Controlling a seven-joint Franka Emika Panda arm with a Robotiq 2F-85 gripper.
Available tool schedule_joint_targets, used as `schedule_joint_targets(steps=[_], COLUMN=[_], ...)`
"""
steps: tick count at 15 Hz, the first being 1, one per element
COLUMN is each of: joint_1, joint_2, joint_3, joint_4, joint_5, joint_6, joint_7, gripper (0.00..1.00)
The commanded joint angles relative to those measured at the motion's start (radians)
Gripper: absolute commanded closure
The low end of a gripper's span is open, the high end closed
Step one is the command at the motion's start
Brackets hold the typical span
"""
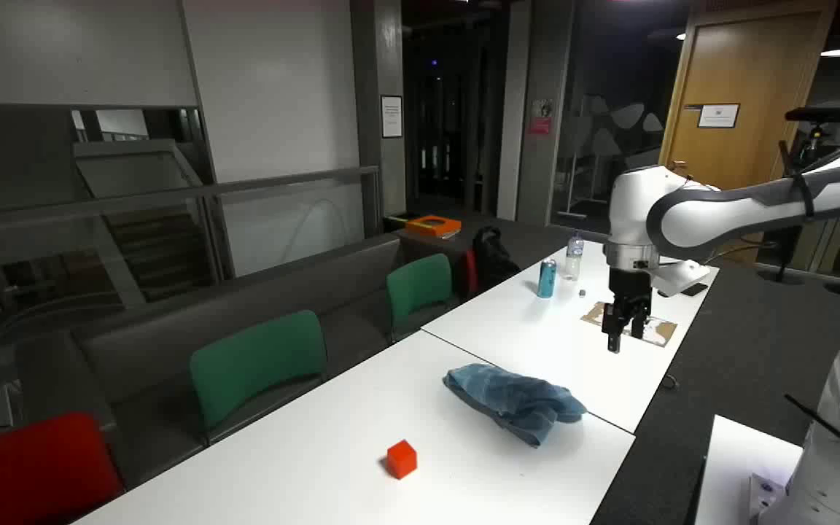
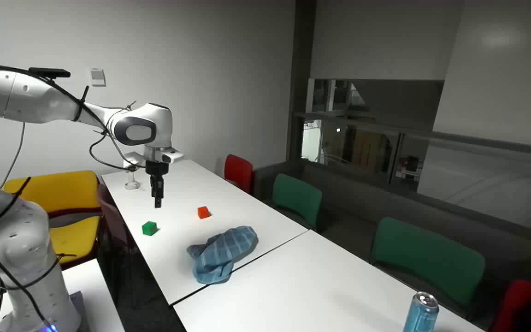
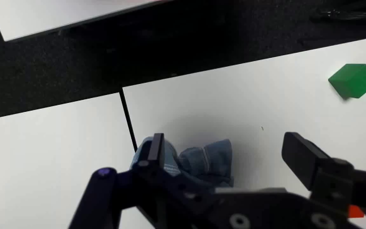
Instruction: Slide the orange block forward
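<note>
The orange block point(image 2: 203, 212) is sitting on the white table point(image 1: 303, 467), well in from the edges, with nothing touching it. From where I'm standing it is looking nearer red, but I'm taking it as the one meant. In the wrist view only a scrap of it is showing past the dark body of the gripper point(image 3: 225, 143), so anyone steering by that view alone could be misjudging its place and pushing off-centre, and the block would be twisting instead of sliding.

Near it, but apart, the blue cloth point(image 1: 515, 397) is lying crumpled; a sweep passing too low could be hooking a fold and dragging it along. The green block point(image 2: 149, 228) is resting nearer the robot's base point(image 2: 30, 276), and I'm worrying about that one: if forward is meaning away from the base, the push would be starting from that side, and a careless descent could be clipping it.

The gripper is hanging above the table, its fingers point(image 3: 300, 156) standing wide apart and holding nothing. I'm guessing the block could be slipping into that gap rather than meeting one finger squarely. A push landing high could be tipping it; one running too long could be carrying it toward the far edge, where the green chairs point(image 2: 297, 198) are standing.
</note>
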State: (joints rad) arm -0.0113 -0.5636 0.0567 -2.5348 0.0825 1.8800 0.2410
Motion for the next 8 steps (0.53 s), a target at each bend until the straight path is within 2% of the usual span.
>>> schedule_joint_targets(steps=[1, 8], joint_1=[-0.003, 0.001], joint_2=[0.000, 0.035], joint_3=[0.002, 0.013], joint_4=[0.002, 0.033], joint_5=[0.001, 0.013], joint_6=[-0.002, 0.020], joint_7=[-0.002, 0.018], gripper=[0.00, 0.00])
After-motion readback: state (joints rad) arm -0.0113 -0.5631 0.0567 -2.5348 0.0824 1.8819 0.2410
